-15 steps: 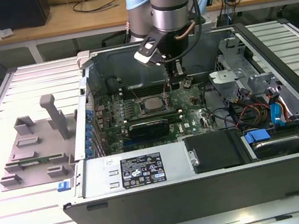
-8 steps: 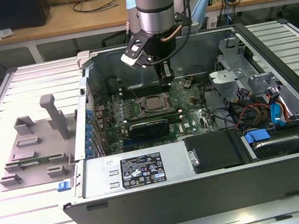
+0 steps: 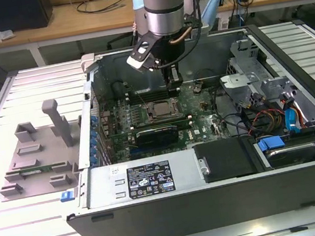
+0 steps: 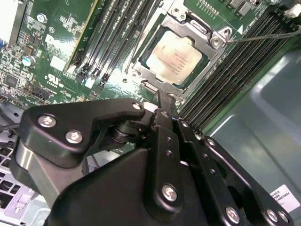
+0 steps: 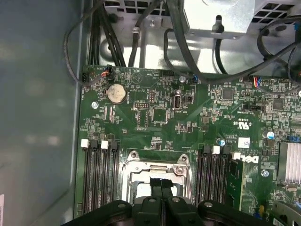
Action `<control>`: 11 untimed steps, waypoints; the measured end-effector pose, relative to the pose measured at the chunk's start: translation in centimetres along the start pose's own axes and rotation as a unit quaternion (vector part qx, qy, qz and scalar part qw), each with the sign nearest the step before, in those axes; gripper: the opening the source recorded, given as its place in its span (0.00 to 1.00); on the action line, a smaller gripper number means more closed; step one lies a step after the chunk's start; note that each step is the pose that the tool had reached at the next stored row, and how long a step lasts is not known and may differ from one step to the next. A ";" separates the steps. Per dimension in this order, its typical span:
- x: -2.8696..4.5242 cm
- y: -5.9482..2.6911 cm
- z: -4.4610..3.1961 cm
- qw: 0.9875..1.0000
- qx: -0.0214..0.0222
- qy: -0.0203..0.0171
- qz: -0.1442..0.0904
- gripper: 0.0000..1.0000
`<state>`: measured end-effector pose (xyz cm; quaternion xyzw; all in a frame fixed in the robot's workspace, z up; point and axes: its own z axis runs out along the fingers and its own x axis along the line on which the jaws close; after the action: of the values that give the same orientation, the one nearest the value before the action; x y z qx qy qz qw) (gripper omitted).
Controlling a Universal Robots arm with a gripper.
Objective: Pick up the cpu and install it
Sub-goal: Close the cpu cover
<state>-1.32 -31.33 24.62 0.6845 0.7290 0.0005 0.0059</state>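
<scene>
Item: the cpu (image 4: 174, 59), a flat square chip with a dull silver-grey top, lying level inside the metal socket frame (image 5: 155, 165) on the green motherboard (image 5: 155, 117). It sits below the gripper and just ahead of the fingertips, apart from them. In the exterior view the chip (image 3: 161, 110) shows under and slightly to one side of the tool. Gripper (image 4: 161, 96): narrow, the two black fingers (image 5: 155, 190) pressed together with nothing between them, hanging over the near edge of the socket inside the open computer case (image 3: 229, 202). Flanking the socket on both sides of the gripper: banks of black memory slots (image 5: 101, 169), close to the frame. A thin wire lever (image 4: 263, 35) runs off one corner of the frame; whether it is latched cannot be told. Farther from the gripper: a round coin battery (image 5: 116, 93) beyond the socket, black cables (image 5: 178, 28) at the board's far edge, and a black card with a heatsink (image 3: 157, 133) just beside the socket. Well apart, outside the case: a grey plastic tray (image 3: 38, 153) on the slatted table (image 3: 20, 233). Step in hand, as judged: the chip appears already placed in its socket and let go, so the work stands at the end of the seating stage. Any further move here calls for a straight, vertical path, since slots and frame leave little side room, and for no sideways touch on the unheld chip.
</scene>
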 end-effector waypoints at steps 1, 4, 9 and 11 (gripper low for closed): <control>0.00 0.00 0.01 1.000 0.000 0.000 0.000 0.11; 0.06 -0.84 0.13 1.000 0.000 0.000 0.000 0.11; 0.08 -1.62 0.57 1.000 0.000 0.000 0.000 0.11; 0.03 -1.85 0.71 1.000 0.000 0.000 0.000 0.11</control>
<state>-3.16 -31.43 23.88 0.6845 0.7290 0.0006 0.0060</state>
